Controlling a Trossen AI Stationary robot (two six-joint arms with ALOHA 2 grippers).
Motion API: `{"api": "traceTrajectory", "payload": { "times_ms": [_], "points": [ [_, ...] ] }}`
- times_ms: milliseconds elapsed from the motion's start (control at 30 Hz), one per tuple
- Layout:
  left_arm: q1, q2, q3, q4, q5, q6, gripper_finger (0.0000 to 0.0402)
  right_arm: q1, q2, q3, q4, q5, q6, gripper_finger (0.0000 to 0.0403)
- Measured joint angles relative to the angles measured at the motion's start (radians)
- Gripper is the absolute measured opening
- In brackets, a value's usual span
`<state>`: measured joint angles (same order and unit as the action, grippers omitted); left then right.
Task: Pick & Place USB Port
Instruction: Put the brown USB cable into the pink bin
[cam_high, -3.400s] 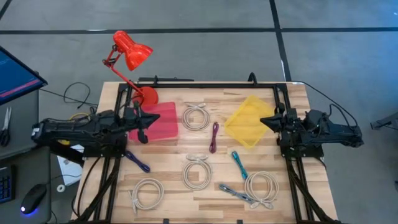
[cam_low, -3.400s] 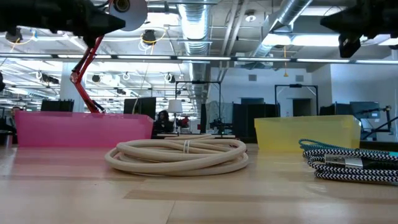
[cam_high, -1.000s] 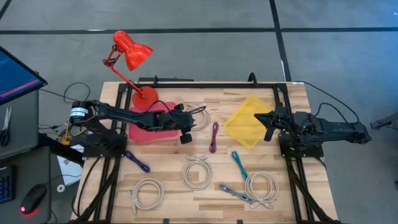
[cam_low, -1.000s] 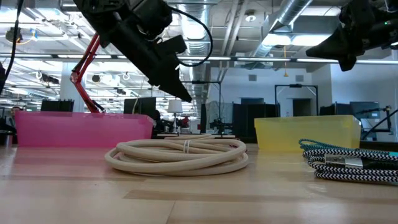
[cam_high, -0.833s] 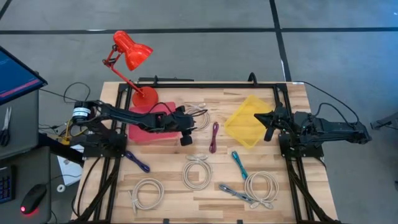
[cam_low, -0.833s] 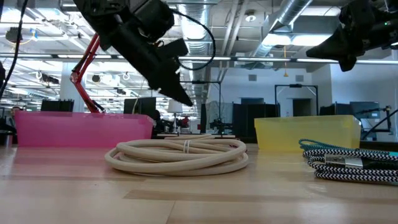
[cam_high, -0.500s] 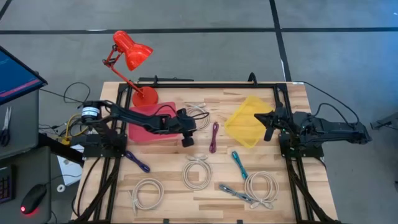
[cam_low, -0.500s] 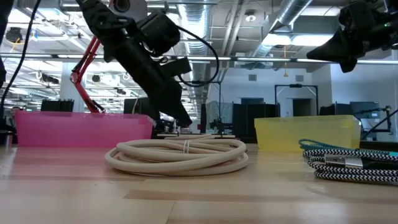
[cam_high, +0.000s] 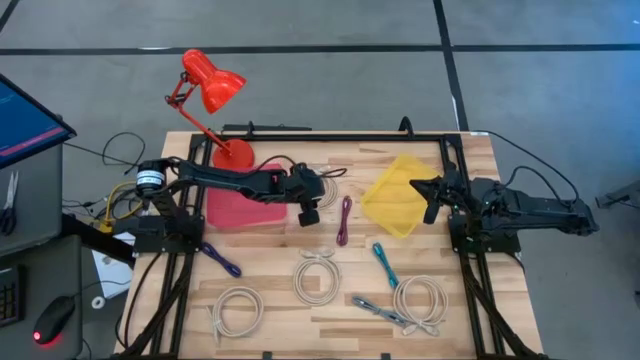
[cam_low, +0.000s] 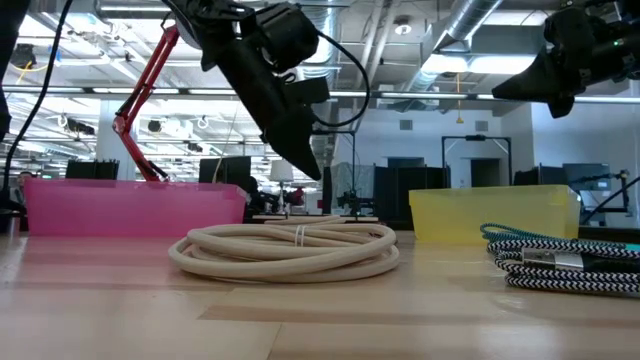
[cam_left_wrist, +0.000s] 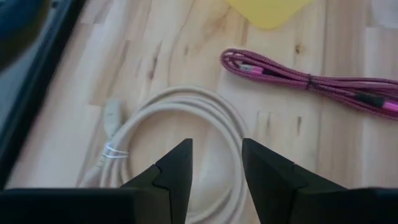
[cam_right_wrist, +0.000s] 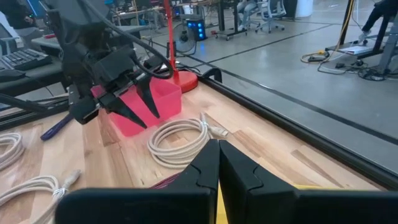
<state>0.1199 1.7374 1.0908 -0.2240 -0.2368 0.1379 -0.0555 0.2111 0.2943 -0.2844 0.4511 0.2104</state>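
High view: left pincer (cam_high: 309, 207) hangs open and empty over the cream coiled cable (cam_high: 318, 185) at worktop 12 o'clock, coil just 12 o'clock of fingertips. Right pincer (cam_high: 431, 201) closed, waiting by yellow bin (cam_high: 398, 195).

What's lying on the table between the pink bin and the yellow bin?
In the high view, between the pink bin and the yellow bin lie a cream cable coil and a magenta cable. The left gripper hovers there, open.

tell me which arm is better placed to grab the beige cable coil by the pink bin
Left. The left gripper hangs open right over that beige cable coil, while the right gripper sits shut over the yellow bin.
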Motion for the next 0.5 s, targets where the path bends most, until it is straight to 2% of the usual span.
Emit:
{"api": "traceTrajectory", "payload": {
  "times_ms": [300,500],
  "points": [
    [0.007,0.000,0.000,-0.008,0.025,-0.023,0.0155,0.000,0.000,0.000,0.000,0.000,-0.003,0.0000],
    [0.007,0.086,0.002,0.003,0.029,-0.035,0.0156,0.000,0.000,0.000,-0.001,-0.001,-0.003,0.0000]
  ]
}}
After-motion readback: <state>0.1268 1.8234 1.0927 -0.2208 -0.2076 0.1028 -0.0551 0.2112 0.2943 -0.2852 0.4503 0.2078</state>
